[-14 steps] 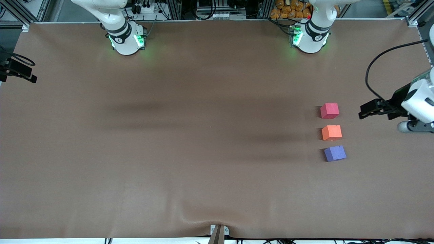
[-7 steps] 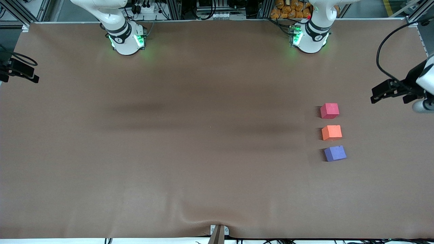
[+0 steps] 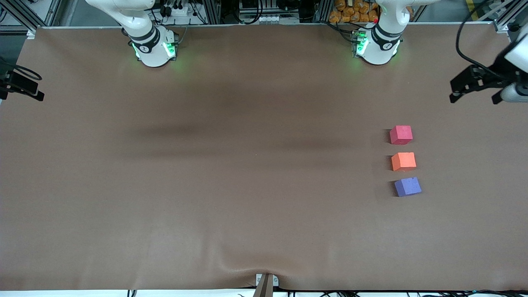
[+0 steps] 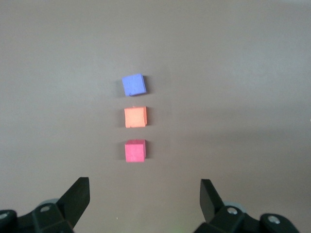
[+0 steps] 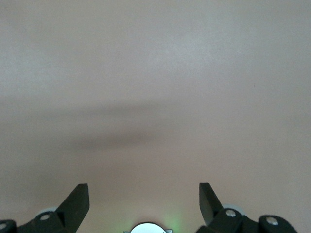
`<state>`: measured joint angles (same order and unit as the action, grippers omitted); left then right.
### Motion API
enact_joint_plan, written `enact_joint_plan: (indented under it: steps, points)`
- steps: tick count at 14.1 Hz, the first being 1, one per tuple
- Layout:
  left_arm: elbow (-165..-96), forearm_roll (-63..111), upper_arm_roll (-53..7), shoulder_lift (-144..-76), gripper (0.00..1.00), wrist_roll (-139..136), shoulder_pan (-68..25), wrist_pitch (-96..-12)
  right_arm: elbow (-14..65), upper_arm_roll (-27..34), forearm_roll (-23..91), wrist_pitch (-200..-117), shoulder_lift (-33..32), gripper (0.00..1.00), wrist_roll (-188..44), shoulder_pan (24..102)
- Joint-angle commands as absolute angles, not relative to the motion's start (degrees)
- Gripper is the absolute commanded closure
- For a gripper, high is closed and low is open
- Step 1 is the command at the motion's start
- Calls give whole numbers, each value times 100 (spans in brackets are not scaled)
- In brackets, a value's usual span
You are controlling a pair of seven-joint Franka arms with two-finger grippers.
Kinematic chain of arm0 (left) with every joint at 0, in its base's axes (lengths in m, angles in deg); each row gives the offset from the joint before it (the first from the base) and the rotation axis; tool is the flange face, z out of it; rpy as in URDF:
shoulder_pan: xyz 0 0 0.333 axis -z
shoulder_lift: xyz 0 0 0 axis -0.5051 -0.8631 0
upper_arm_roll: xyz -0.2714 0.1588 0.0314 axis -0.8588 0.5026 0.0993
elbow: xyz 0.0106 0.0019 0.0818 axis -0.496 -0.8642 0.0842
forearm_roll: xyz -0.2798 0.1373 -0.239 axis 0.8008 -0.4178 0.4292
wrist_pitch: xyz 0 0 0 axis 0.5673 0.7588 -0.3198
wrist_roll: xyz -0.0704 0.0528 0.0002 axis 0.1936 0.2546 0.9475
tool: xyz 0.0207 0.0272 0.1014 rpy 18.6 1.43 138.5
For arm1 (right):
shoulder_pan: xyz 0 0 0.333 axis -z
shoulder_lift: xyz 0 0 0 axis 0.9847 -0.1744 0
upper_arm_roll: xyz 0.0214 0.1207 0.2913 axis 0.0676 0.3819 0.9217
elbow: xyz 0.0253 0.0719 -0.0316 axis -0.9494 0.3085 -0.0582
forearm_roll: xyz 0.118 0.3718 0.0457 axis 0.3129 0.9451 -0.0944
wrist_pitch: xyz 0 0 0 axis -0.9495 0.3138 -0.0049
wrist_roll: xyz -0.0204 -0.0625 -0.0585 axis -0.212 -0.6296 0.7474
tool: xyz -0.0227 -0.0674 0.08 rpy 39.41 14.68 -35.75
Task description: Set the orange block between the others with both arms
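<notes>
Already the small matte orange foam cube (image 3: 403, 161) sits in line, toward the left arm's end of the brown cloth-covered table (image 3: 231, 173). Nearest the front camera lies the purple-blue foam cube (image 3: 407, 186), a little askew; next the orange one; farthest the pinkish-red foam cube (image 3: 401, 135). All three stand apart, none touching, gaps roughly even. Row runs straight from camera toward the arm bases.

Left gripper (image 3: 476, 88) hangs in the air above the table's edge at its own end, fingers spread wide, nothing in them. Its wrist view shows the row end-on, red cube closest to it. Clearly the nearer arm to the blocks.

Right gripper (image 5: 143, 194), seen in its own wrist view, is also spread and empty over bare cloth, waiting.

Judgement: placement looks done; any correction would fall to the left arm.
</notes>
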<state>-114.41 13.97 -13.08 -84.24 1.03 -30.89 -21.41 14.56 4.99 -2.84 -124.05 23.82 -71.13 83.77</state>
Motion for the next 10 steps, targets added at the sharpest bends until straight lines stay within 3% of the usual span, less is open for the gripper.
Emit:
enact_joint_plan:
  steps: [1,10]
  points:
    - [-11684,1433,-829,-8246,0,18,-2657,-2015,1391,502,-184,-12372,2379,0,-7137,8427]
    - [-11622,1424,-758,-8263,0,71,-2744,-2032,1304,467,-228,-12390,2379,0,-7173,8470]
